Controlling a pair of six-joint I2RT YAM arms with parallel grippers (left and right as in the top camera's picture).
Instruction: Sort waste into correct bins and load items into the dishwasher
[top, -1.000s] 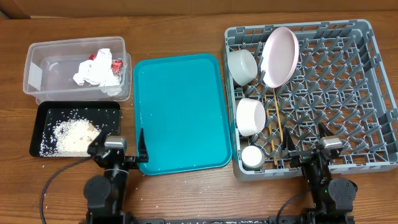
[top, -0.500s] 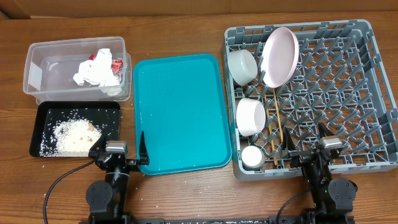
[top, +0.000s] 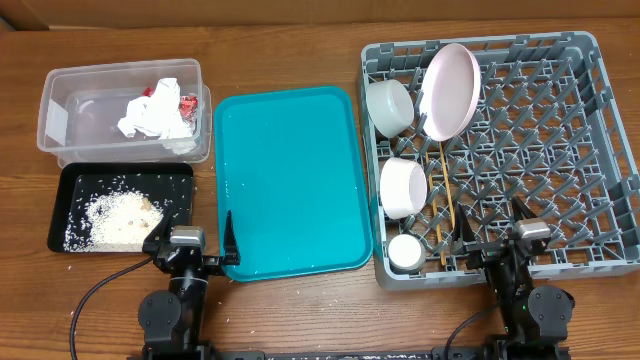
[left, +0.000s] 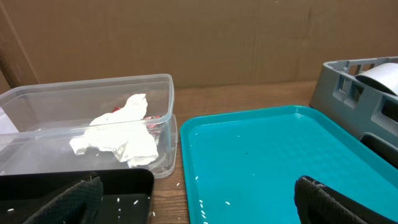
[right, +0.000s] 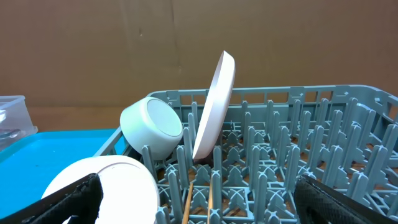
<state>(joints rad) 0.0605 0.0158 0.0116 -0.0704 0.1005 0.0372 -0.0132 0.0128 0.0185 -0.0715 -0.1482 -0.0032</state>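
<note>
Your wooden table (top: 300, 310) | cardboard wall (left: 249, 37) seen from wrists only | rice pile (top: 118, 218) overhead only | left gripper (top: 190, 233), right gripper (top: 493, 225) released (both empty)

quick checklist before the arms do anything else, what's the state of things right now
1. left gripper open and empty: ok
2. right gripper open and empty: ok
3. napkins and wrappers inside the clear tub: ok
4. rice in the black tray: ok
5. pink plate, two white bowls, cup and chopsticks in the rack: ok
6. teal tray fully clean: not ok, no dishes or napkins on it, but a few pale specks lie on it
</note>
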